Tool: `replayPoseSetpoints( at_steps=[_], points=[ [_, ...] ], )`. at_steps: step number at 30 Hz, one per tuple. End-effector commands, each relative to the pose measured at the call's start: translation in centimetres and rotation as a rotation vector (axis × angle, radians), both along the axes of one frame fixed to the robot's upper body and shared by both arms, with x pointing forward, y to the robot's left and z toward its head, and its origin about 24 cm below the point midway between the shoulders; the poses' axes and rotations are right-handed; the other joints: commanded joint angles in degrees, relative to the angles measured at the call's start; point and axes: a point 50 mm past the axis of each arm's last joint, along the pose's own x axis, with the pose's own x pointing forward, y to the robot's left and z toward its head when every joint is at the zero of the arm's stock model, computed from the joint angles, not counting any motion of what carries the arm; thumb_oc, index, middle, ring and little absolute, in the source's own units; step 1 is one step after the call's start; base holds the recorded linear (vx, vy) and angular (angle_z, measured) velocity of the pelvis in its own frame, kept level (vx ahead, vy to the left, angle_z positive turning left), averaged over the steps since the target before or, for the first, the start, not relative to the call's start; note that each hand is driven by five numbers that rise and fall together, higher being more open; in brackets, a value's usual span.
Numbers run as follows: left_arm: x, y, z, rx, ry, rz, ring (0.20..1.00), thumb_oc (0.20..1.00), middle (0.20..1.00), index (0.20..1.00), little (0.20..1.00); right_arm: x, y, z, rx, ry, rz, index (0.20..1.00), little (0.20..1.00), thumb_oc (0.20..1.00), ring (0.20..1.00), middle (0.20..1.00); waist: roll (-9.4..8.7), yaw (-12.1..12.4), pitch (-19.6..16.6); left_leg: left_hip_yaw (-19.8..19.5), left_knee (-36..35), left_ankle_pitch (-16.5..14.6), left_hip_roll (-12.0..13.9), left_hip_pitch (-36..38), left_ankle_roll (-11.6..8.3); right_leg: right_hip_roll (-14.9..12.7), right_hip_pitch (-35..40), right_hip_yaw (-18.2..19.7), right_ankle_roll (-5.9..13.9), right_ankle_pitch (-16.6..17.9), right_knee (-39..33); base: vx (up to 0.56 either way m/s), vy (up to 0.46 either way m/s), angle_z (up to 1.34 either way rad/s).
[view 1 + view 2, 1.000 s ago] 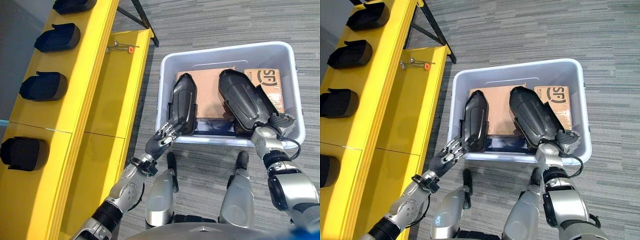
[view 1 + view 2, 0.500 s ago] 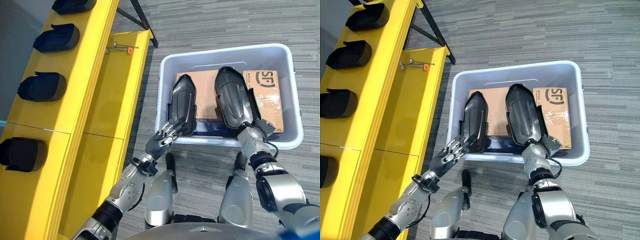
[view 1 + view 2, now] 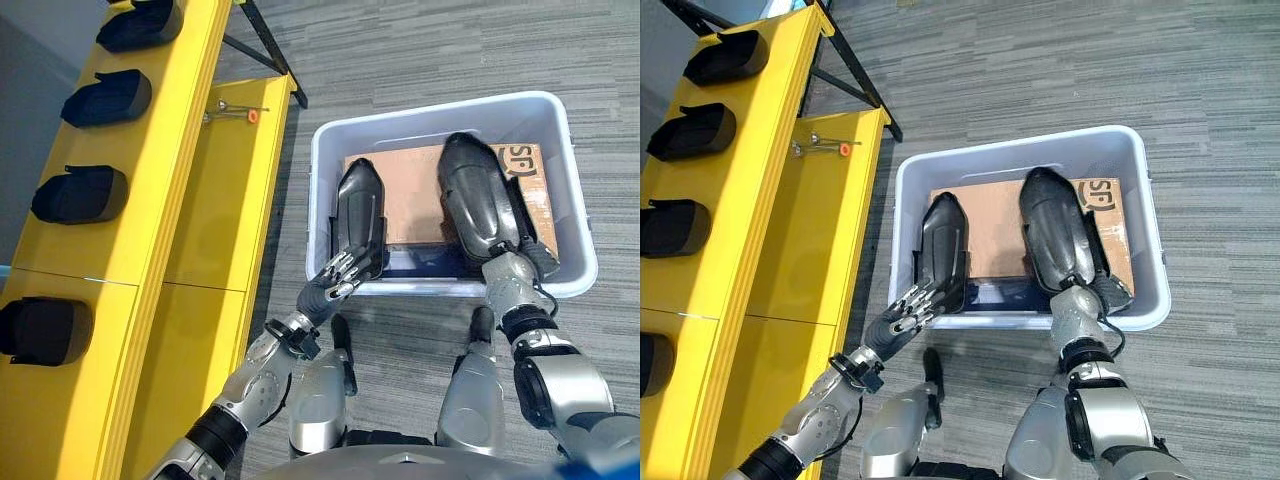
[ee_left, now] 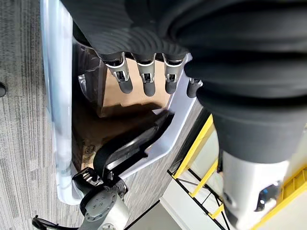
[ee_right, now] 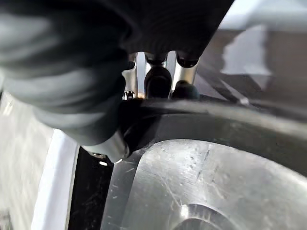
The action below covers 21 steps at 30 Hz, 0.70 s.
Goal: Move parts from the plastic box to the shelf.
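Two long black moulded plastic parts in the pale translucent plastic box point(image 3: 318, 190), long axes running away from the robot

Right hand point(image 3: 508, 272) grips the right part point(image 3: 478, 200), fingers curled on its near end; left hand point(image 3: 333, 285) hovers with fingers straight just short of the left part point(image 3: 358, 215); yellow shelf point(image 3: 185, 160) lies leftward.

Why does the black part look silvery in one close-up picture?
Right wrist view: the right part, pinched by the right hand, catches strong glare. Left eye view: it and the left part show only soft highlights; the plastic box is shaded inside its near wall.

Since a second ago the right hand point(image 3: 512, 270) has turned the larger black part point(image 3: 478, 205) nearly in place, right of the plastic box's point(image 3: 325, 150) middle.
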Motion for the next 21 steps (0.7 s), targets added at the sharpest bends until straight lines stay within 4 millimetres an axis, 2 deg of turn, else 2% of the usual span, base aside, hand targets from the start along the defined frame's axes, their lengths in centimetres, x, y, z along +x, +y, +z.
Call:
replayPoseSetpoints(
  at_steps=[1, 3, 6, 11, 18, 19, 20, 21],
  points=[
    [-1.3, -0.5, 1.3, -0.038, -0.080, -0.062, 1.000, 1.000, 1.000, 1.000, 1.000, 0.1, -2.5, 2.6, -0.003, -0.134, -0.118, 0.200, 0.200, 0.200, 0.200, 0.200, 1.28, 0.88, -2.05, -1.28, 1.12, 0.48, -1.48, -1.92, 3.06, 1.43, 0.21, -2.61, -3.33, -8.84, 9.44, 0.00, 0.000, 0.00],
    [-1.5, -0.5, 1.1, -0.032, -0.078, -0.076, 1.000, 1.000, 1.000, 1.000, 1.000, 0.5, -3.2, 3.6, -0.012, -0.157, -0.131, 0.200, 0.200, 0.200, 0.200, 0.200, 1.43, 1.02, -2.19, -1.36, 0.96, 0.45, -1.65, -1.76, 3.04, 1.46, 0.40, -2.61, -3.34, -8.93, 9.32, 0.00, 0.000, 0.00],
    [-1.7, -0.4, 0.9, -0.034, -0.078, -0.086, 1.000, 1.000, 1.000, 1.000, 1.000, 0.6, -3.6, 4.1, 0.009, -0.183, -0.150, 0.200, 0.200, 0.200, 0.200, 0.200, 1.55, 1.05, -2.25, -1.30, 0.80, 0.45, -1.68, -1.55, 2.99, 1.41, 0.61, -2.60, -3.22, -8.82, 9.01, 0.00, 0.000, 0.00],
    [-2.1, -0.5, 0.7, -0.042, -0.077, -0.100, 1.000, 1.000, 1.000, 1.000, 1.000, 0.4, -4.1, 4.2, -0.007, -0.166, -0.151, 0.200, 0.200, 0.200, 0.200, 0.200, 1.92, 0.49, -2.47, -0.84, 0.57, 0.45, -1.77, -0.86, 2.95, 1.26, 0.84, -2.14, -3.13, -8.57, 8.60, 0.01, 0.005, 0.00],
    [-2.4, -0.6, 0.8, -0.059, -0.063, -0.103, 1.000, 1.000, 1.000, 1.000, 1.000, 0.2, -4.1, 3.9, -0.166, -0.045, -0.056, 0.200, 0.200, 0.200, 0.200, 0.200, 2.54, -0.14, -2.72, -0.55, 0.56, 0.16, -2.06, -0.04, 2.92, 1.11, 1.42, -1.55, -3.04, -8.57, 8.22, 0.03, 0.024, -0.08],
    [-2.3, -0.5, 0.8, -0.061, -0.062, -0.103, 1.000, 1.000, 1.000, 1.000, 1.000, 0.2, -4.1, 3.7, -0.180, -0.022, -0.025, 0.313, 0.313, 0.313, 0.313, 0.313, 2.54, -0.06, -2.74, -0.61, 0.51, 0.17, -2.12, -0.03, 2.88, 1.14, 1.55, -1.59, -3.00, -8.61, 8.12, 0.00, 0.000, 0.00],
    [-2.3, -0.5, 0.9, -0.060, -0.062, -0.104, 1.000, 1.000, 1.000, 1.000, 1.000, 0.3, -4.1, 3.8, -0.193, -0.013, -0.014, 0.564, 0.564, 0.564, 0.564, 0.564, 2.54, -0.03, -2.72, -0.59, 0.44, 0.18, -2.15, 0.03, 2.90, 1.14, 1.60, -1.55, -3.01, -8.57, 8.05, 0.00, 0.000, 0.00],
    [-2.2, -0.5, 0.9, -0.058, -0.063, -0.104, 1.000, 1.000, 1.000, 1.000, 1.000, 0.5, -3.9, 3.8, -0.231, 0.007, 0.024, 0.915, 0.915, 0.915, 0.915, 0.915, 2.51, 0.02, -2.70, -0.68, 0.34, 0.19, -2.15, 0.06, 2.84, 1.18, 1.57, -1.56, -2.96, -8.62, 8.10, 0.00, 0.000, 0.00]
  ],
)
